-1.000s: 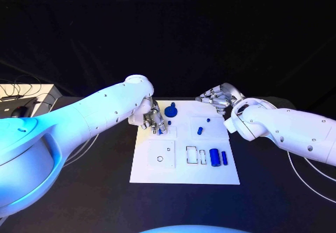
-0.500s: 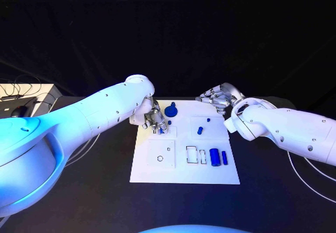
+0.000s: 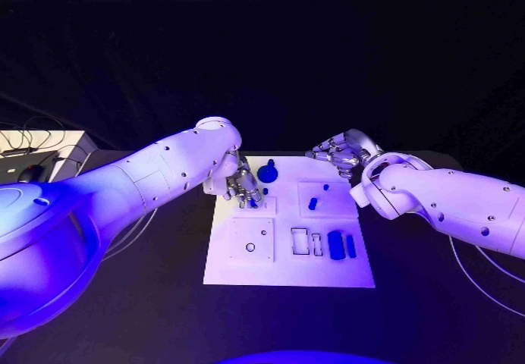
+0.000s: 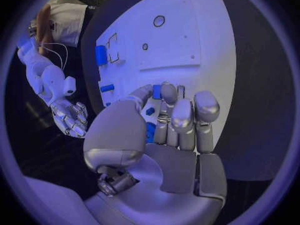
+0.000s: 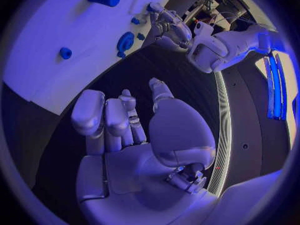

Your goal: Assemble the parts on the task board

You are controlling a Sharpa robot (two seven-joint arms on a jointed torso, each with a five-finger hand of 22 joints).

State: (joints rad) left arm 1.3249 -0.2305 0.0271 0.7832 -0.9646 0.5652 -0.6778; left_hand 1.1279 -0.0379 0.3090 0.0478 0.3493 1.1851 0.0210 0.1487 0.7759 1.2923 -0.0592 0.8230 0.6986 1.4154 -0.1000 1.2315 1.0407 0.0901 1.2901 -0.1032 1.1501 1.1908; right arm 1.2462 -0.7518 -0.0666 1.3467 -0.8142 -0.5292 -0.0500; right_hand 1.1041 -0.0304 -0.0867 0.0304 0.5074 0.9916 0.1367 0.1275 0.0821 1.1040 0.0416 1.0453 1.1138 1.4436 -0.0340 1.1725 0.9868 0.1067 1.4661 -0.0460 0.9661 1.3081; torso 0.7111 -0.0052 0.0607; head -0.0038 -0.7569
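The white task board (image 3: 290,262) lies in the middle of the table. My left hand (image 3: 243,188) hovers low over its far left corner, and a small blue part (image 4: 150,130) sits pinched between thumb and fingers, its tip (image 3: 253,203) at the board. A round blue part (image 3: 268,173) lies just beyond the hand. A short blue peg (image 3: 313,203) stands mid-board, and two blue cylinders (image 3: 336,245) lie near the right edge. My right hand (image 3: 341,154) hangs off the board's far right corner, fingers apart, holding nothing.
Outlined recesses (image 3: 252,241) mark the board's near left half. A pale box with cables (image 3: 39,148) sits at the table's far left. In the right wrist view the board (image 5: 37,60) and my left hand (image 5: 170,27) lie beyond my right hand (image 5: 125,135).
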